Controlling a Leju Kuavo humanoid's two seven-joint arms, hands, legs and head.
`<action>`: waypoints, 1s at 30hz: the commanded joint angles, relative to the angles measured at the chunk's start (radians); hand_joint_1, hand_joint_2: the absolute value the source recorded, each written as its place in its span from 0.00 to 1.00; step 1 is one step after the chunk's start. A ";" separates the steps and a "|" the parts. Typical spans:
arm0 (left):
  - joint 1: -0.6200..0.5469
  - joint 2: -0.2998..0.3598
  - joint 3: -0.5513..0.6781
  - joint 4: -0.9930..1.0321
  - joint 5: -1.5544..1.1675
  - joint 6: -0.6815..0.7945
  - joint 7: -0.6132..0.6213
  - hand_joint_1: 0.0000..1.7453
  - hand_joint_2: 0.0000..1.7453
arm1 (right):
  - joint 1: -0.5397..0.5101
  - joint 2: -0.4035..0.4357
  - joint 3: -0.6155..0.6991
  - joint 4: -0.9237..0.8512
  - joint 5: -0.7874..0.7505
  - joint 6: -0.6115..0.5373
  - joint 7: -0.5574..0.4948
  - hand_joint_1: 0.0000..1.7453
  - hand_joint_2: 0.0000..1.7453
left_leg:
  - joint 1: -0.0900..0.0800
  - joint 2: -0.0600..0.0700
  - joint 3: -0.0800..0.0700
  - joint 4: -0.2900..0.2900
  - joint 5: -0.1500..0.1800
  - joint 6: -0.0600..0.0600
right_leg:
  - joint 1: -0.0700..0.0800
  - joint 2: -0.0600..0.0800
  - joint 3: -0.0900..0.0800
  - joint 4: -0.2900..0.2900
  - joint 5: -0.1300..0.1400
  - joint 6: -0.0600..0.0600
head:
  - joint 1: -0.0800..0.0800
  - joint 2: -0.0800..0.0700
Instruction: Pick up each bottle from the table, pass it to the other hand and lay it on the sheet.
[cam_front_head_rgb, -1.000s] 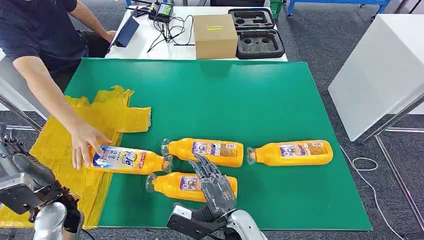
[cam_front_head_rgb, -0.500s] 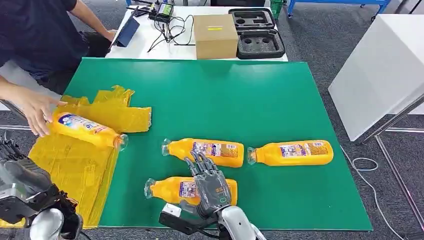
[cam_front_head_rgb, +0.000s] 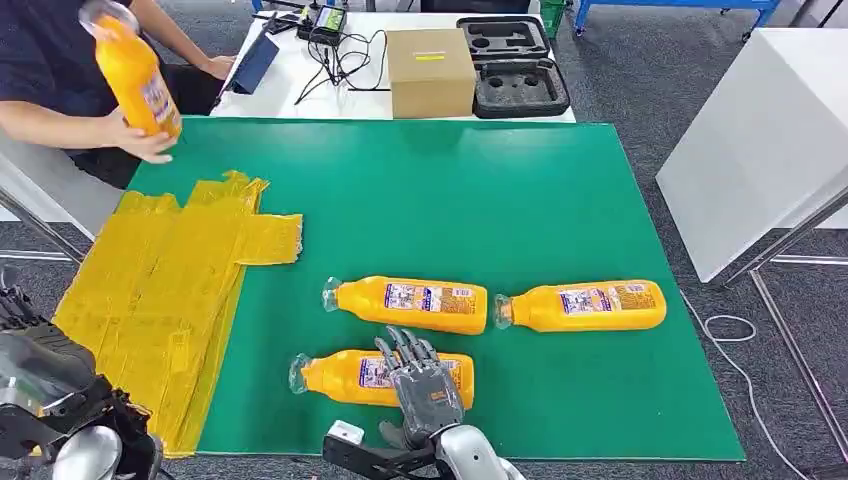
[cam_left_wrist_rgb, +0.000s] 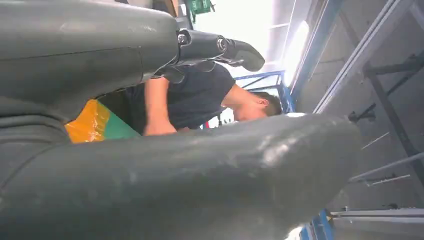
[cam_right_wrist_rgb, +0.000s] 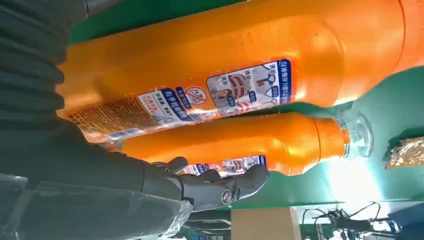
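Observation:
Three orange bottles lie on the green table (cam_front_head_rgb: 480, 200). My right hand (cam_front_head_rgb: 425, 380) lies flat over the nearest bottle (cam_front_head_rgb: 340, 375), its fingers (cam_right_wrist_rgb: 220, 187) stretched out across it rather than wrapped round; the same bottle (cam_right_wrist_rgb: 225, 65) shows close in the right wrist view. Beyond it lie the middle bottle (cam_front_head_rgb: 410, 304) (cam_right_wrist_rgb: 240, 142) and the right bottle (cam_front_head_rgb: 585, 305). The crumpled yellow sheet (cam_front_head_rgb: 170, 290) covers the table's left edge with nothing on it. My left hand (cam_front_head_rgb: 55, 400) (cam_left_wrist_rgb: 175, 165) hangs low by the sheet's near corner and holds nothing.
A person at the far left holds a fourth orange bottle (cam_front_head_rgb: 135, 72) upright in the air. Behind the table stand a cardboard box (cam_front_head_rgb: 430, 70), a black foam case (cam_front_head_rgb: 515, 65) and cables. A white table (cam_front_head_rgb: 760, 130) stands to the right.
The person took the bottle off the sheet and raised it above the table's far left corner. My right hand moved down over the nearest bottle.

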 joint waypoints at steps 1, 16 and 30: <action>-0.038 0.003 0.011 0.043 0.009 -0.015 0.008 0.00 0.00 | -0.010 -0.022 0.026 0.064 -0.005 0.021 0.064 0.00 1.00 | 0.000 -0.001 0.002 -0.001 0.000 -0.001 | 0.000 -0.001 0.002 -0.001 0.000 0.000 | 0.000 0.000; -0.005 0.003 0.043 0.036 0.032 -0.033 -0.005 0.00 0.00 | -0.009 -0.002 -0.033 0.090 0.087 0.012 0.150 0.00 1.00 | 0.000 0.001 0.003 -0.001 -0.001 -0.002 | 0.000 0.000 0.003 -0.001 0.000 -0.001 | 0.000 0.000; 0.015 0.000 0.057 0.026 0.050 -0.033 -0.019 0.00 0.00 | -0.014 0.006 -0.027 0.129 0.129 0.042 0.180 0.00 1.00 | 0.001 0.001 0.004 -0.001 -0.001 -0.002 | 0.001 -0.001 0.004 -0.002 -0.001 -0.001 | 0.000 0.000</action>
